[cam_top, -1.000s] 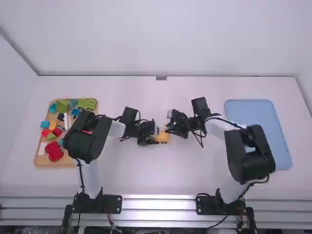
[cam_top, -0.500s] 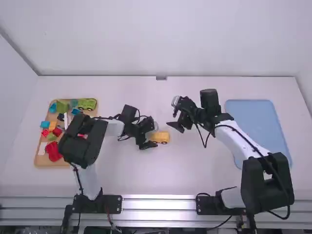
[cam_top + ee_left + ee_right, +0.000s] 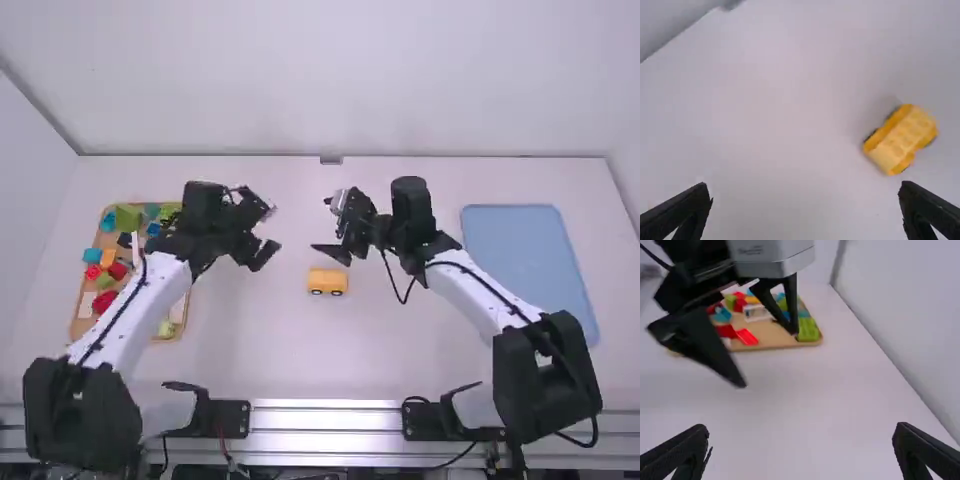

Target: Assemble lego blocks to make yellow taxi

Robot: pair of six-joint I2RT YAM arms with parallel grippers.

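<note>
Going left to right in the high view, everything placed off the yellow toy taxi.

Wooden tray: well left of the taxi. Loose blocks in it: red, orange, green, teal, dark, plus a long white piece. Green block is in the half farther from my arm bases. My left arm crosses over part of the tray, so I can't see all of it.

Left gripper: left of the taxi and a bit past it on the far side. Fingers spread wide, nothing between them; the left wrist view agrees.

Taxi itself: on the white table, between my two arms, touching neither gripper. Yellow body upright, two dark wheels on the side facing the bases. Left wrist view has studs along its top and dark wheels at the edges.

Right gripper: just past the taxi on the far side, roughly in line with it. Fingers apart, holding nothing; same in the right wrist view. Right arm comes in from the right of the taxi.

Blue tray: well right of the taxi, beyond my right arm.
</note>
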